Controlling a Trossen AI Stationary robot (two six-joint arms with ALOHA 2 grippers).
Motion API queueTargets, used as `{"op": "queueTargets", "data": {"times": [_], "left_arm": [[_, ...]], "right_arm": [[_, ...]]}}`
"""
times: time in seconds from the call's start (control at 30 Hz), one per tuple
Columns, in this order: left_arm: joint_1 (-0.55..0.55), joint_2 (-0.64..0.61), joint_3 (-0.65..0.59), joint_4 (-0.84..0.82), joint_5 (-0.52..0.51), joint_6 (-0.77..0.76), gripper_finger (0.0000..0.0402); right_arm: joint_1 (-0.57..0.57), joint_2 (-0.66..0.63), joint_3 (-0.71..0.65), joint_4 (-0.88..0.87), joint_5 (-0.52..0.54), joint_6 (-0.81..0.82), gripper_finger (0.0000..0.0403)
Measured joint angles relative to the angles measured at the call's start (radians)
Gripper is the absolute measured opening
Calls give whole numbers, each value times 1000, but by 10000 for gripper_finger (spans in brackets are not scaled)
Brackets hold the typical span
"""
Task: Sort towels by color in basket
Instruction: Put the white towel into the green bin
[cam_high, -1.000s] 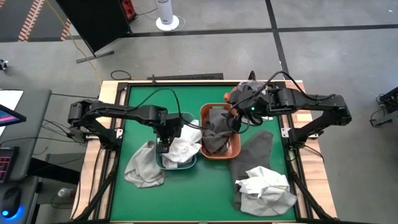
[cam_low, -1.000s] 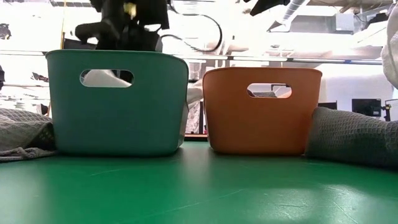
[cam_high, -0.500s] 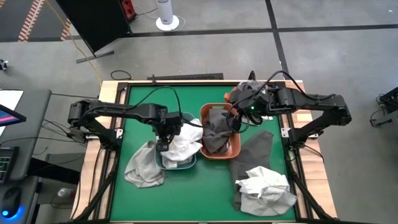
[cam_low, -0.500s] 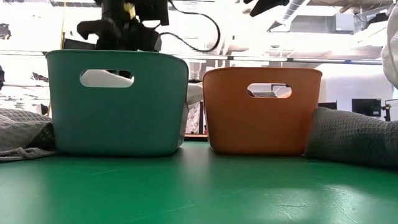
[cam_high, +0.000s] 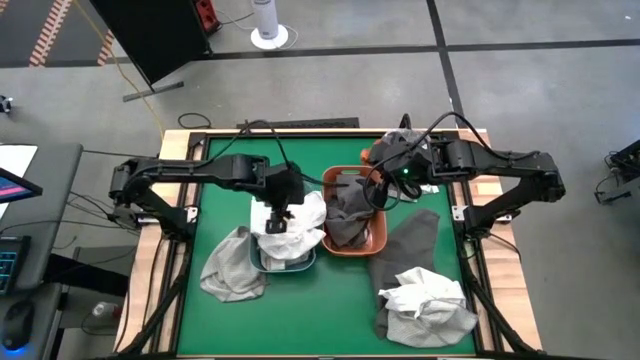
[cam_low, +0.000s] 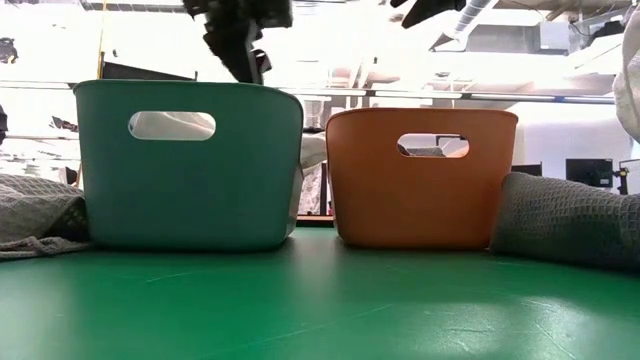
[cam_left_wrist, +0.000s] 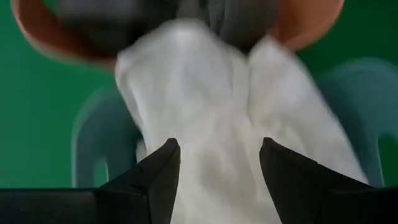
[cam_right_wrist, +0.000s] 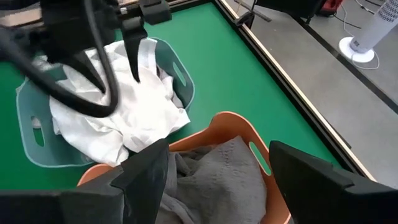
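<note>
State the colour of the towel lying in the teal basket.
White towel, in the teal plastic basket; clearest in the right wrist view.

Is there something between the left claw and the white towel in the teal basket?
Nothing visible. The left claw hangs open directly above the white towel, which lies piled in the teal basket and spills over its rim toward the orange basket. Only air separates them.

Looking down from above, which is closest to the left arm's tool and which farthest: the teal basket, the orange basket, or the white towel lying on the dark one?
From the left tool:
1. Teal basket, directly beneath it.
2. Orange basket, next to the teal one, toward the right arm.
3. White towel, on the dark towel at the table's front right.
</note>
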Motion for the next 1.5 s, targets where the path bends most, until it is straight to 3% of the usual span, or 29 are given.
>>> {"op": "queueTargets", "data": {"times": [0.17, 0.37, 0.7, 0.93, 1.13, 1.5], "left_arm": [[7, 54, -1, 150, -86, -44, 209], [8, 108, -1, 236, -119, 178, 209], [74, 198, 0, 300, -26, 267, 185], [90, 244, -1, 287, -8, 339, 133], [87, 251, -1, 291, -8, 366, 13], [87, 155, -1, 265, -12, 297, 1]], "right_arm": [[8, -1, 0, -10, 0, 35, 306], [19, -5, -2, -44, -1, 53, 306], [54, -39, -1, -136, 2, 141, 306], [80, -63, 0, -156, 5, 188, 306], [82, -67, 0, -160, 5, 211, 306], [78, -67, 0, -166, 8, 194, 306]]}}
